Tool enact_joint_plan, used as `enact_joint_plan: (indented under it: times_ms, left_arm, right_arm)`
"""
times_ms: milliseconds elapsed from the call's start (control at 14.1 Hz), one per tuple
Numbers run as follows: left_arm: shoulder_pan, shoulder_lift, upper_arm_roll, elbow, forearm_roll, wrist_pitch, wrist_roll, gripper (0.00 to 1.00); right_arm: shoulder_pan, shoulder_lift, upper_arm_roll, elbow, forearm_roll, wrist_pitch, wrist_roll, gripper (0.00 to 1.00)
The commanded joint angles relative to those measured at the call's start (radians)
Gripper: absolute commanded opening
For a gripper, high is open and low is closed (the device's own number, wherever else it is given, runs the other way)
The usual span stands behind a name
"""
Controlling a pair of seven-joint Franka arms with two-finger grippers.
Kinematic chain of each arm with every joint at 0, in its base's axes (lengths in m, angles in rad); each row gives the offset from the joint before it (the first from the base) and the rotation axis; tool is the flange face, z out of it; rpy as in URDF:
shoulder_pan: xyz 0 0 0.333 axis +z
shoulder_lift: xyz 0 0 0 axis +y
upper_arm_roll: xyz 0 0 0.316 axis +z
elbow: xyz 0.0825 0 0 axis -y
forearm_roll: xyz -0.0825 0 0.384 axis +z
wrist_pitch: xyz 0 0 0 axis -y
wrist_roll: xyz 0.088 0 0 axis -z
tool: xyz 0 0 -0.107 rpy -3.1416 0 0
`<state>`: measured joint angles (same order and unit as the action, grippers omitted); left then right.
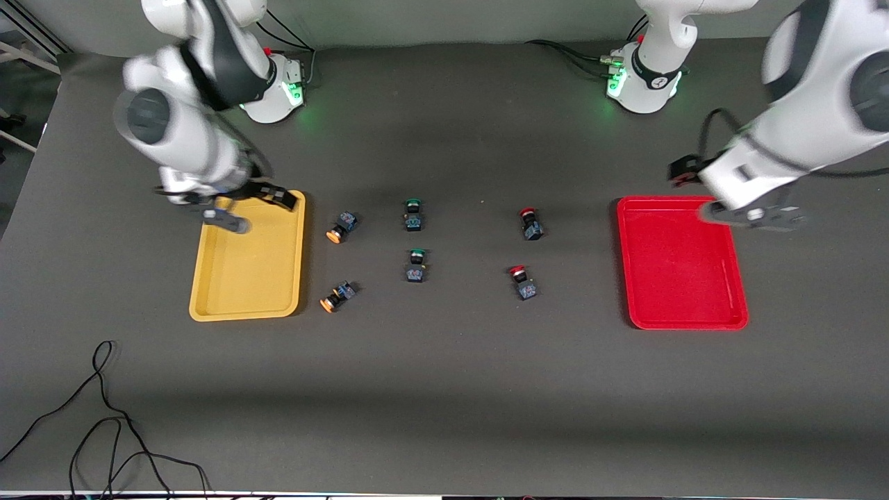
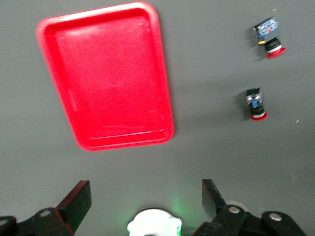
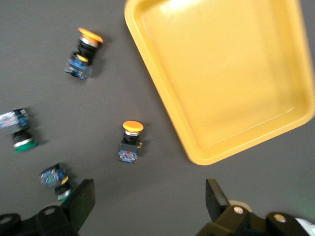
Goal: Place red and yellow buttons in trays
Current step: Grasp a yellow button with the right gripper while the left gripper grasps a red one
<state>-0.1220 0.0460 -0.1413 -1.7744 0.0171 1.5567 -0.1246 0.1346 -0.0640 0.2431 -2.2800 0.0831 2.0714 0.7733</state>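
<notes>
The yellow tray (image 1: pixel 246 271) lies at the right arm's end and the red tray (image 1: pixel 684 271) at the left arm's end; both are empty. Two orange-yellow-capped buttons (image 1: pixel 342 228) (image 1: pixel 337 295) lie beside the yellow tray. Two red-capped buttons (image 1: pixel 530 223) (image 1: pixel 521 282) lie nearer the red tray. My right gripper (image 1: pixel 253 208) is open and empty over the yellow tray's farther edge. Its wrist view shows the tray (image 3: pixel 226 69) and both orange-yellow buttons (image 3: pixel 83 51) (image 3: pixel 131 140). My left gripper (image 1: pixel 753 217) is open and empty over the red tray's farther corner. Its wrist view shows the tray (image 2: pixel 108 73) and both red buttons (image 2: pixel 268 40) (image 2: pixel 255 103).
Two green-capped buttons (image 1: pixel 413 214) (image 1: pixel 416 264) lie mid-table between the orange-yellow and red pairs. A loose black cable (image 1: pixel 104 417) lies near the table's front edge at the right arm's end. The arm bases (image 1: pixel 278 90) (image 1: pixel 642 83) stand along the table's back edge.
</notes>
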Motion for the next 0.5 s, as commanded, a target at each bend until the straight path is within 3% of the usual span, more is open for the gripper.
enact_joint_plan:
  times_ms: [0,213,426]
  left_arm:
    - [-0.14,0.11,0.009,0.004,0.0,0.08,-0.209,1.0]
    - [-0.223,0.196,0.009,-0.043,-0.018,0.181,-0.332,1.0]
    - [-0.229,0.262,0.009,-0.149,-0.118,0.36,-0.354,0.99]
  right_arm:
    - [0.013,0.113,0.051,-0.047,0.014,0.155,0.151,1.0]
    - [0.026,0.22,0.054,-0.121,0.012,0.372,0.21,1.0]
    - [0.057,0.325,0.064,-0.15,0.009,0.53,0.279,1.0]
